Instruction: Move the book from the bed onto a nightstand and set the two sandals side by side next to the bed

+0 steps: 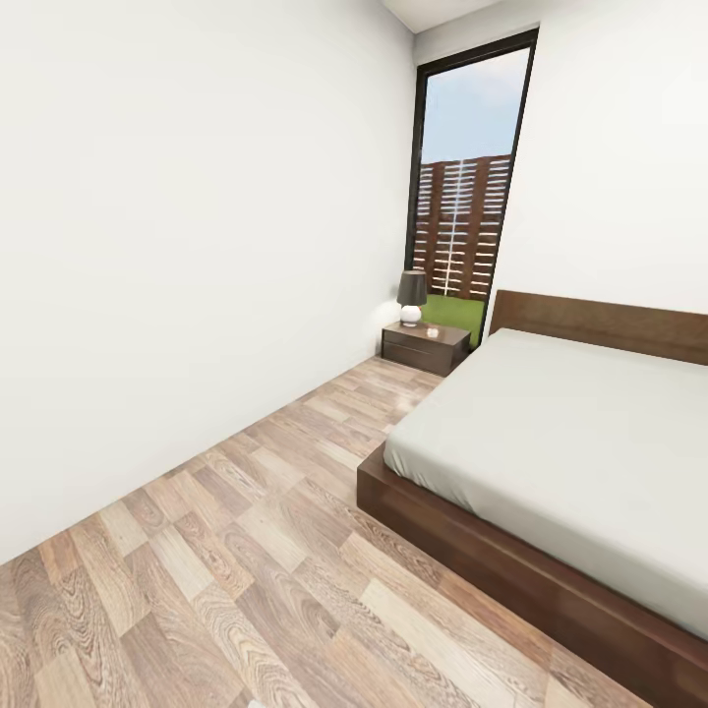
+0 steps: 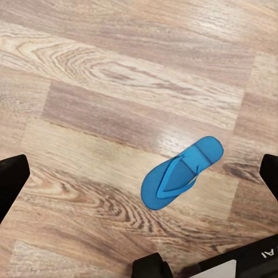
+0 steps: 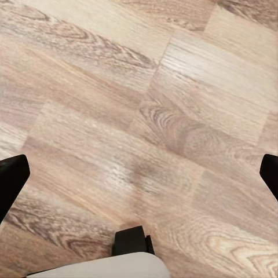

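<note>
Head: low dark wood bed [image 1: 511, 560], smooth grey mattress, by glossy nightstand [image 1: 425, 347] bearing lamp [image 1: 412, 297]; plank floor [image 1: 197, 590], tall window [image 1: 467, 187] | Left wrist: flat blue sandal [image 2: 180, 172] on grained planks, between wide-spread black fingers [image 2: 11, 179], nothing held | Right wrist: bare planks, fingers [image 3: 11, 179] spread wide, empty

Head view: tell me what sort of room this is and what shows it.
Most likely a bedroom. A low wooden bed with a grey mattress fills the right side, a nightstand with a lamp stands by the tall window, and the floor is wood plank.
</note>
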### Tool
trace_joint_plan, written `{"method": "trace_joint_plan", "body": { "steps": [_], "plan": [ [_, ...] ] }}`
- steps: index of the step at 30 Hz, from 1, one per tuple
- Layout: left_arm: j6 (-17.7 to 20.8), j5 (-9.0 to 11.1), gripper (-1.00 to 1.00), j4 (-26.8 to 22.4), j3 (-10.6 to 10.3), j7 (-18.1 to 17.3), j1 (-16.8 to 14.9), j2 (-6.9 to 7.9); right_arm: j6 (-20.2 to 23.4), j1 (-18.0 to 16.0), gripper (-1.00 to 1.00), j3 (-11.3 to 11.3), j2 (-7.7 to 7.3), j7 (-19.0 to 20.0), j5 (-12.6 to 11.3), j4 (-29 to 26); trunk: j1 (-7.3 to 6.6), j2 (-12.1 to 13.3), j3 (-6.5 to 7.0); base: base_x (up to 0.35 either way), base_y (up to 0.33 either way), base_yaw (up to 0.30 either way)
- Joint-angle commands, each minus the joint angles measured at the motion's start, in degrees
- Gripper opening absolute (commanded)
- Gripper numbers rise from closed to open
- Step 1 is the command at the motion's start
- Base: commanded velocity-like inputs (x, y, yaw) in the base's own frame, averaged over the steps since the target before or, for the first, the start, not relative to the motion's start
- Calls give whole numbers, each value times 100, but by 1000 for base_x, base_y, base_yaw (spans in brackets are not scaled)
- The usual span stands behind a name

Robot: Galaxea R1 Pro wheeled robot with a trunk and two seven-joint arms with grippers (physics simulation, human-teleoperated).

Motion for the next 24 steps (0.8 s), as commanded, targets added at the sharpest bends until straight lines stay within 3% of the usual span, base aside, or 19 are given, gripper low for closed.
{"method": "trace_joint_plan", "body": {
  "steps": [1,24],
  "plan": [
    [29,-7,100,-9,0,-14,-2,1,-11,2,100,-10,2,16,-12,-6,0,-2,-4,0,0,0],
    [121,3,100,-209,0,-23,45,88,-20,4,100,-47,-58,-4,-14,442,0,-2,-4,0,0,0]
  ]
}}
